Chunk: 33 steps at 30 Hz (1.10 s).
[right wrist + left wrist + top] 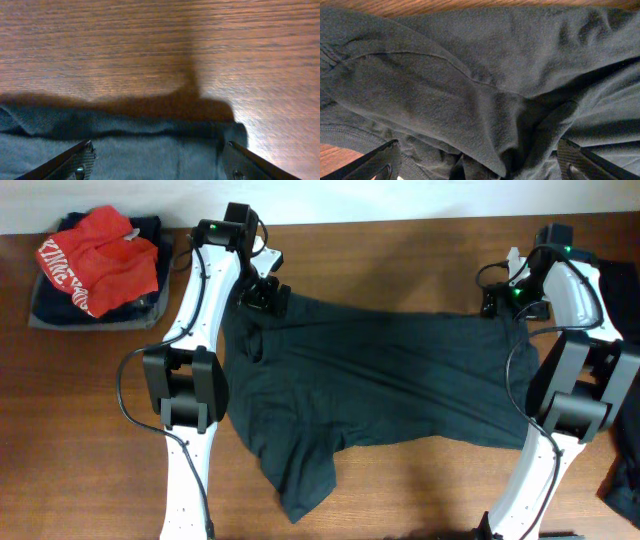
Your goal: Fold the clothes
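Observation:
A dark teal-grey T-shirt (pixel 380 380) of the clothes lies spread across the middle of the table, with one sleeve trailing toward the front (pixel 300 485). My left gripper (pixel 266 298) hangs over its far left corner, jaws open. In the left wrist view, rumpled folds of the shirt (pixel 470 60) fill the frame and bunch up between the spread fingers of the left gripper (pixel 477 152). My right gripper (pixel 495 305) is at the shirt's far right corner. In the right wrist view the right gripper (pixel 159 150) stands open over the shirt's edge (pixel 125 127), with flat cloth between the fingers.
A stack of folded clothes with a red printed garment (pixel 100 250) on top sits at the far left. More dark cloth (pixel 622 280) lies at the right edge, behind the right arm. Bare wooden table (pixel 400 250) runs along the back.

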Each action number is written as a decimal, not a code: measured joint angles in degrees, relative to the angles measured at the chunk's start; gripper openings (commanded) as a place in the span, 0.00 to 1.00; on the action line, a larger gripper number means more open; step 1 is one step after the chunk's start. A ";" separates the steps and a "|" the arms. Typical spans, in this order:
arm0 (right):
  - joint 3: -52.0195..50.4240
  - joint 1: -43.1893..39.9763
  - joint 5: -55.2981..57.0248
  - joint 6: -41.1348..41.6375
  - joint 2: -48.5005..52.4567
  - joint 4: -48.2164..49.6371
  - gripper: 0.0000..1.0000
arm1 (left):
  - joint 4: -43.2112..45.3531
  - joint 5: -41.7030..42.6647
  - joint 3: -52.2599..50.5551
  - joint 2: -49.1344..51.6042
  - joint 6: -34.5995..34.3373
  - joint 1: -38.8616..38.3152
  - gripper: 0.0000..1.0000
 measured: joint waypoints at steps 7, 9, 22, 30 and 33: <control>0.00 0.00 -0.39 -1.33 0.55 0.22 0.72 | 0.00 0.00 0.00 0.00 0.02 0.00 0.99; 0.00 0.00 -0.50 -1.64 0.55 0.22 0.66 | 0.00 0.00 0.00 0.00 0.02 0.00 0.99; 0.13 0.00 -0.07 1.66 0.66 -0.98 0.04 | 0.00 0.00 0.00 0.00 0.02 0.00 0.99; 4.13 0.00 0.92 6.14 0.63 -9.73 0.04 | -0.02 0.00 0.00 0.00 0.02 0.00 0.99; 5.27 0.00 1.18 6.78 0.61 -13.46 0.04 | -0.02 0.00 0.00 0.00 0.02 0.00 0.99</control>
